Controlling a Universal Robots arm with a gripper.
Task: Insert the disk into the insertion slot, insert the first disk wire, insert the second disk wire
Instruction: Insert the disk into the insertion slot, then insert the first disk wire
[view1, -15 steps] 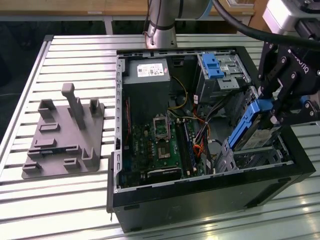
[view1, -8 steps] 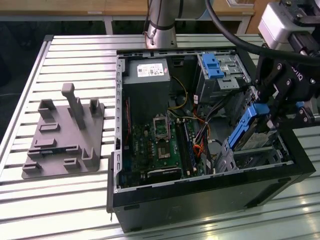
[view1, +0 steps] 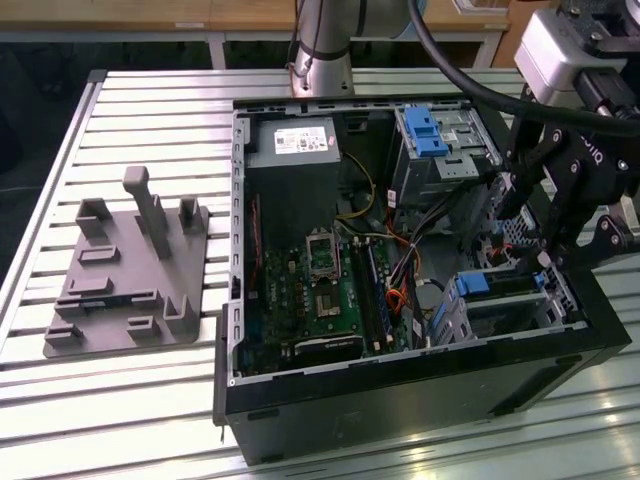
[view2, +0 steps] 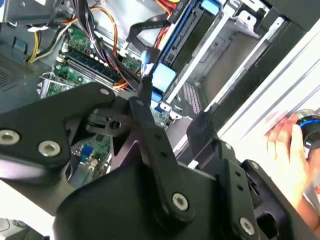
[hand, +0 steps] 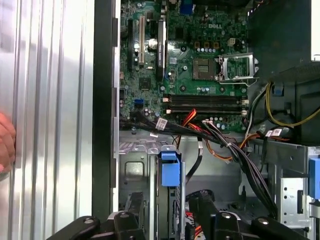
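First wrist view: black end effector (hand: 167, 202) hanging jaws-apart, apparently gripping nothing, straddling blue-caddied silver hard disk (hand: 169, 170) | disk sitting in perforated silver metal drive cage (hand: 131, 167) | risk: fingers (hand: 200, 205) snagging black-orange wire bundle (hand: 225, 145), dragging connectors loose

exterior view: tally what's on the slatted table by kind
open computer case: 1
grey fixture plate: 1
robot arm: 1
total: 3
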